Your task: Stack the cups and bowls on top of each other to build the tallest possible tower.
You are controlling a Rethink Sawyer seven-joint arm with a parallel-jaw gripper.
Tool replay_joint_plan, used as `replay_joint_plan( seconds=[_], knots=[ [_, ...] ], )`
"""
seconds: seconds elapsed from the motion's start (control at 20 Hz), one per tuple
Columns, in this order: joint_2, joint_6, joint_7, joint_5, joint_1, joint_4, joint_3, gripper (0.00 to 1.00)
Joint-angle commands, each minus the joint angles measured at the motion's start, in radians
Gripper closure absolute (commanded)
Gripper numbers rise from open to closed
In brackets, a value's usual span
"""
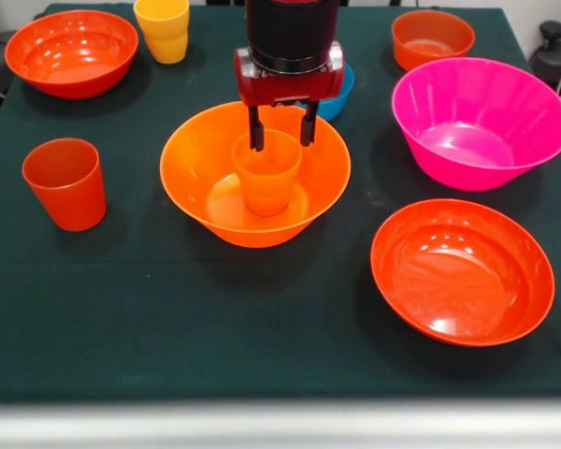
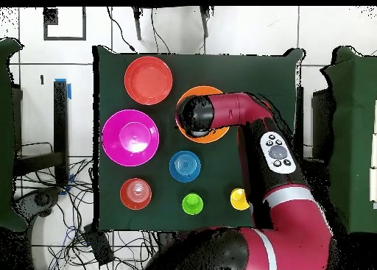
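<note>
My pincer (image 1: 281,140) hangs open at one orange cup (image 1: 266,172) inside orange bowl (image 1: 255,175); six bowls, four cups counted.

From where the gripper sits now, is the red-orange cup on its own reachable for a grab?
Probably yes: the red-orange cup stands upright on bare cloth, nothing around it. The gripper first has to leave the orange cup.
</note>
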Motion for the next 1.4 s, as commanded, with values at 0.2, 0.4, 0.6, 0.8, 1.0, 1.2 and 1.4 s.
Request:
replay_joint_plan(
  seconds=[0.2, 0.4, 0.6, 0.8, 1.0, 1.2, 1.4],
  knots=[
    [0.037, -0.002, -0.016, -0.017, -0.003, -0.048, 0.002, 0.00],
    [0.007, 0.042, -0.028, 0.005, -0.009, -0.025, 0.010, 0.00],
    [-0.084, 0.116, -0.036, 0.044, -0.011, 0.022, 0.015, 0.00],
    [-0.108, 0.150, -0.024, 0.057, 0.006, 0.023, 0.005, 0.00],
    [-0.096, 0.125, 0.001, 0.060, 0.017, 0.038, -0.004, 0.00],
    [-0.097, 0.083, 0.053, 0.059, 0.029, 0.091, -0.023, 0.00],
    [-0.098, 0.053, 0.082, 0.064, 0.037, 0.123, -0.032, 0.00]
  ],
)
